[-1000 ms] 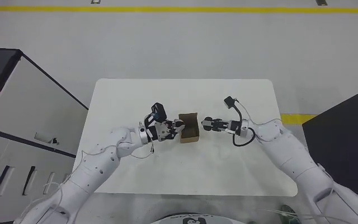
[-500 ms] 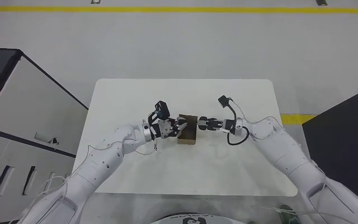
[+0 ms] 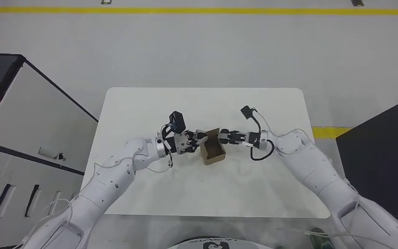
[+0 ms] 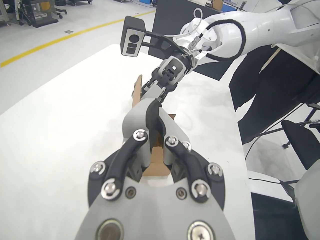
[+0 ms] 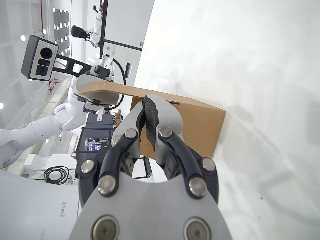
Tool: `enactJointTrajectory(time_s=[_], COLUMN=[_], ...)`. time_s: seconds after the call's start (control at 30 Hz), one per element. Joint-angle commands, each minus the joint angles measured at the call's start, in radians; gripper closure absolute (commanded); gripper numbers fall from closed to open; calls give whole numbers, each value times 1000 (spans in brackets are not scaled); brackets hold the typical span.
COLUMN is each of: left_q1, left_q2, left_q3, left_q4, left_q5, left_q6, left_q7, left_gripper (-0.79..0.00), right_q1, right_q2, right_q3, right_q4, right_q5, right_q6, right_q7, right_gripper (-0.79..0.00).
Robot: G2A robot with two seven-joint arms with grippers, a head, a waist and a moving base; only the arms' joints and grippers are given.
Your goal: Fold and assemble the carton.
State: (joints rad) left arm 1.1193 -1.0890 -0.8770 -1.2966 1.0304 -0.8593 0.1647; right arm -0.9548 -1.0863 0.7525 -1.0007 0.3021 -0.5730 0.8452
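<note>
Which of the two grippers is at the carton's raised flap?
The right gripper: its fingertips meet the flap standing up from the carton. The left gripper sits at the opposite side.

Grey floor (image 3: pixel 186 56) w/ yellow line (image 3: pixel 186 10)

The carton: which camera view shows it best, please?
The right wrist view: the carton is close, with one brown wall and a flap clear. The top view shows its open top, but small. In the left wrist view, fingers hide most of it.
</note>
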Motion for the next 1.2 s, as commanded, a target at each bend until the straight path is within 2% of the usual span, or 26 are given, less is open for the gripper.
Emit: enactJointTrajectory(time_s=[0.0, 0.23, 0.57, 1.17], left_q1=[15, 48, 39, -12], left_q2=[6, 15, 1, -35], left_q3=[-19, -45, -15, 22], left_q4=[-12, -6, 26, 81], left_q5=[14, 22, -11, 9], left_q6=[1, -1, -27, -11], left_q7=[0, -37, -71, 13], left_gripper=[0, 0, 0, 0], right_q1=[-3, -21, -49, -116], right_q2=[-1, 0, 9, 29], right_q3=[4, 22, 55, 134], right_q4=[0, -11, -42, -105], right_q5=[-2, -15, -18, -32], right_q6=[-1, -2, -7, -19], right_q7=[0, 0, 46, 34], right_gripper=[0, 0, 0, 0])
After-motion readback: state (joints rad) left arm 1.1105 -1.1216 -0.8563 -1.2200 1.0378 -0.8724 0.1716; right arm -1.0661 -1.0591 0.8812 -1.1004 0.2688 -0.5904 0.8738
